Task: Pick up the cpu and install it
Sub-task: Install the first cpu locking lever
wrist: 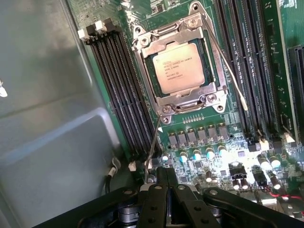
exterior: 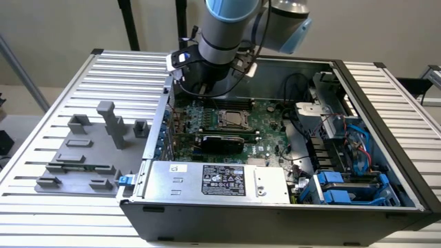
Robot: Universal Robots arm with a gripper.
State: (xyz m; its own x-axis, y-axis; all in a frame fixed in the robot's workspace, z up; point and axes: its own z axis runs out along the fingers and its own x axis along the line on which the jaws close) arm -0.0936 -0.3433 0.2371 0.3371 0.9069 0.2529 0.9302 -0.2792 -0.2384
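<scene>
Cpu (wrist: 179,66) lies flat in the socket (wrist: 185,98) of the motherboard (wrist: 199,124), silvery top up, with the metal frame around its rim. The motherboard sits inside the open case (exterior: 276,217), which also holds a power supply (exterior: 214,178) and blue drive bays (exterior: 344,188). The hand (wrist: 166,173) hangs over the board with its fingers pressed together and nothing between them. The cpu is ahead of the fingertips and apart from them, past a row of small capacitors (wrist: 197,154). Black memory slots (wrist: 118,85) run beside the socket. Outside the case, grey fixture blocks (exterior: 90,150) stand on the bench (exterior: 69,217).
</scene>
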